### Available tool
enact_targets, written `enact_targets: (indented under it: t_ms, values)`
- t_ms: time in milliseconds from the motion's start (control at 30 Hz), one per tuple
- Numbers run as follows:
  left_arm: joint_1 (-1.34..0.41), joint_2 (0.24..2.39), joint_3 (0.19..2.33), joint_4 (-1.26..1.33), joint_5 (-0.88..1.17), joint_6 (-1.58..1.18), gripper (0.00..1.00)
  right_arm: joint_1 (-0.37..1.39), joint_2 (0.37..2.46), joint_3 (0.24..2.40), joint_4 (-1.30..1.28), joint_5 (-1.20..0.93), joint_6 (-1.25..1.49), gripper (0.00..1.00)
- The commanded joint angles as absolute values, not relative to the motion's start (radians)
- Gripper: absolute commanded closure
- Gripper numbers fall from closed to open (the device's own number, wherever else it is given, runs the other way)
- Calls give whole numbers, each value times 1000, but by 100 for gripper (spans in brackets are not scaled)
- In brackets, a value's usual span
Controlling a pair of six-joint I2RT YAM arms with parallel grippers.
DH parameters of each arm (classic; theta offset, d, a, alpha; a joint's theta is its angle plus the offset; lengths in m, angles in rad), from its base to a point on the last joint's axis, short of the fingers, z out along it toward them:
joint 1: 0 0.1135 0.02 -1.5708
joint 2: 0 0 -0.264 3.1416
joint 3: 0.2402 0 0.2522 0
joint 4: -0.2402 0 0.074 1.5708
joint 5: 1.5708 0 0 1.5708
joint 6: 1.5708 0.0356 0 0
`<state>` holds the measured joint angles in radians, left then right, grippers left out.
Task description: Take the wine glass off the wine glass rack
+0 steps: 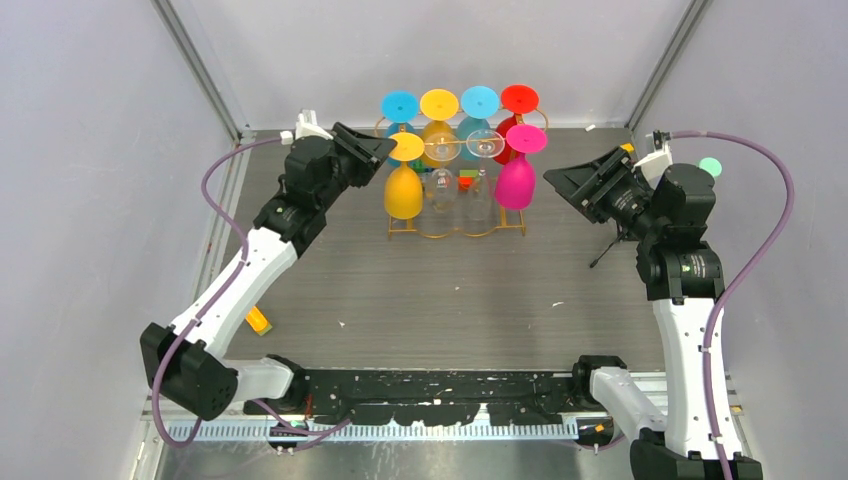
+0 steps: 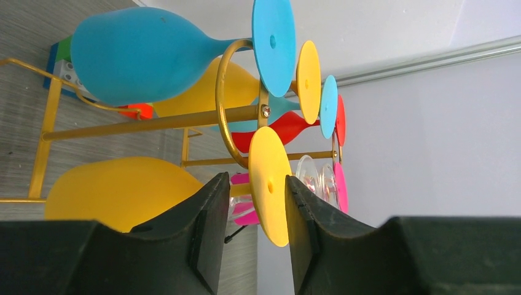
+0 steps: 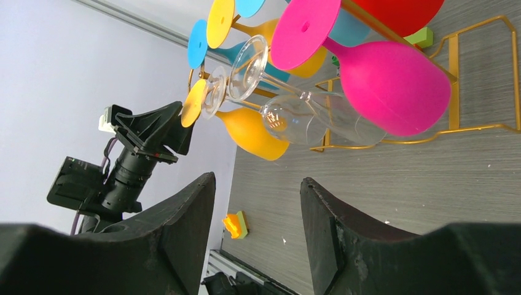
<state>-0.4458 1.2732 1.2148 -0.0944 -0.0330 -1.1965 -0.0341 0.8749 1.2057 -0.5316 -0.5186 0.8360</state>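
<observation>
We see the gold wire wine glass rack (image 1: 455, 232) standing at the far middle of the dark grey wood-grain table (image 1: 450, 300). It has slim legs and a curled loop at its end. 8 stemmed glasses hang in it with bowls down and feet up, in 2 rows of 4. The far row reads blue, yellow, blue, red. The near row has an opaque yellow wine glass (image 1: 403, 192) at its left end, 2 clear glasses (image 1: 443, 190) in the middle and an opaque magenta glass (image 1: 516, 180) at its right end. The yellow wine glass has a rounded matte bowl, a short stem and a flat round yellow foot (image 2: 269, 184) with a small dot at its centre. It hangs in the rack's near left place.

The left gripper (image 2: 257, 182) sits at that corner of the rack, level with the feet of the glasses. Its 2 black fingers (image 2: 209, 215) stand apart, with the yellow foot edge-on between them. A clear gap shows between the foot and 1 finger. The foot lies so close to the other finger that we cannot tell whether they touch.

The right gripper (image 3: 257, 179) hovers off the rack's right end, near the magenta glass but apart from it. Its fingers are spread wide with nothing between them.

A small orange and green block (image 1: 258, 320) lies on the table near the left arm.
</observation>
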Motion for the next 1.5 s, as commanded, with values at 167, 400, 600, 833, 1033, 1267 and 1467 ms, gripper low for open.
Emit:
enact_targets:
  t_ms: [167, 400, 600, 833, 1033, 1267, 1467]
  values:
    - [-449, 1228, 1220, -25, -35, -1161, 73, -27, 859, 1222, -507, -507, 815, 42]
    - [-449, 1253, 1232, -6, -11, -1183, 81, -25, 861, 1215, -506, -497, 815, 42]
    - [-449, 1294, 1259, -5, 43, -1221, 81, -25, 861, 1207, -507, -492, 816, 42]
    - [-449, 1308, 1283, -44, 44, -1209, 89, -25, 859, 1206, -511, -484, 812, 41]
    - [-449, 1283, 1287, -55, 12, -1188, 100, -25, 859, 1208, -515, -481, 814, 42]
    - [-449, 1228, 1271, -38, 8, -1194, 100, -23, 861, 1213, -516, -479, 823, 42]
    - [-449, 1179, 1240, -26, 8, -1206, 100, -24, 862, 1205, -509, -479, 834, 42]
